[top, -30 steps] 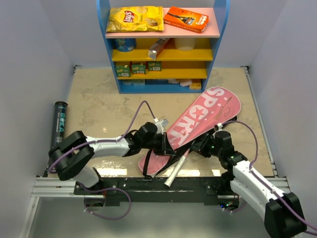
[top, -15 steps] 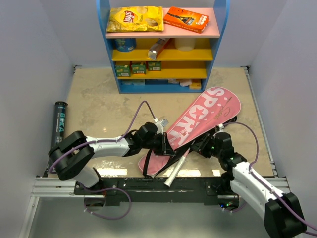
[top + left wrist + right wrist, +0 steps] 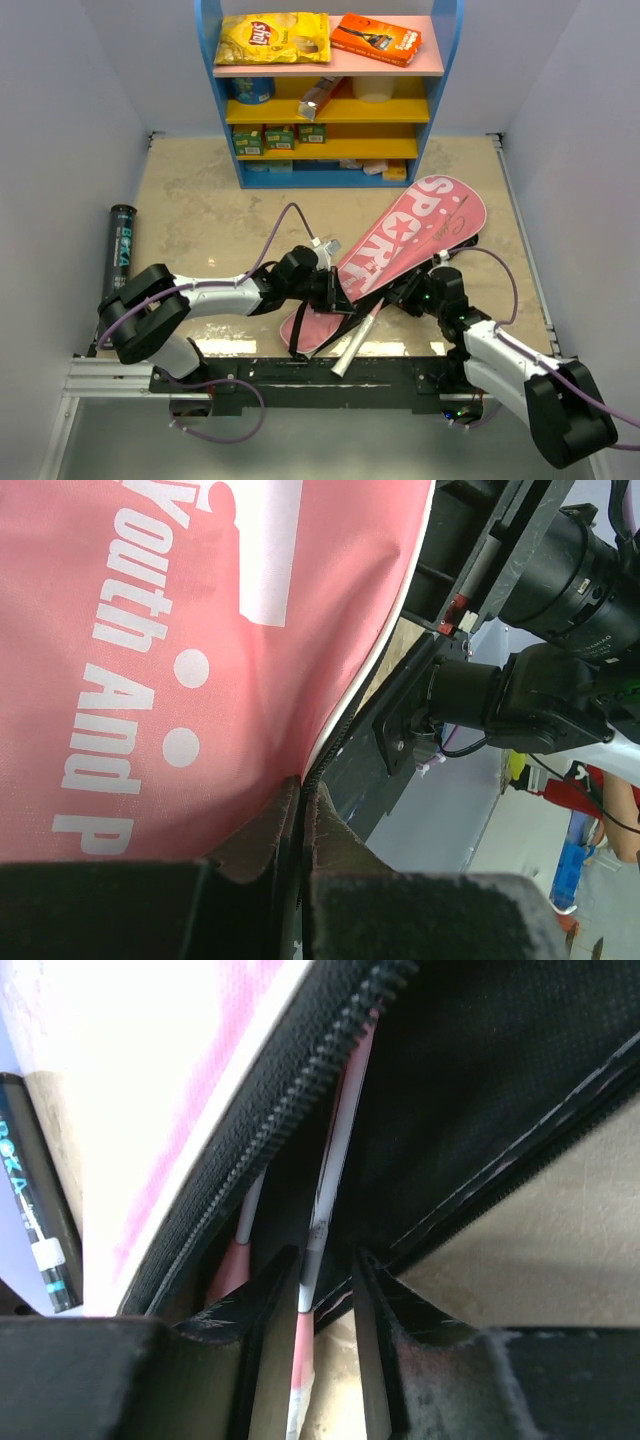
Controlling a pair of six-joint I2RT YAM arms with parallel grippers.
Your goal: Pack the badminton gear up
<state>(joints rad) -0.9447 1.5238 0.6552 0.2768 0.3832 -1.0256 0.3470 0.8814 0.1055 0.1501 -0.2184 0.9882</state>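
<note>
Pink SPORT bag (image 3: 420, 235) is laid diagonally at frame centre, w/ a white racket handle (image 3: 348, 352) sticking out at its lower-left end. Bag edge is clamped by the left gripper (image 3: 302, 805). A racket shaft (image 3: 335, 1160) is straddled by the right gripper (image 3: 322, 1260), jaws slightly apart, at the unzipped opening. Black tube (image 3: 119, 248) lies far left.

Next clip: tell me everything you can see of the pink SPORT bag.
The pink bag is racket-shaped, soft fabric by its look, with white SPORT lettering and smaller white print. It lies diagonally on the table, wide end far right, narrow end near centre. Its black zip is open along the right side, showing dark lining and thin racket shafts inside. The left pincer is shut on its edge; the right pincer sits at the opening.
</note>
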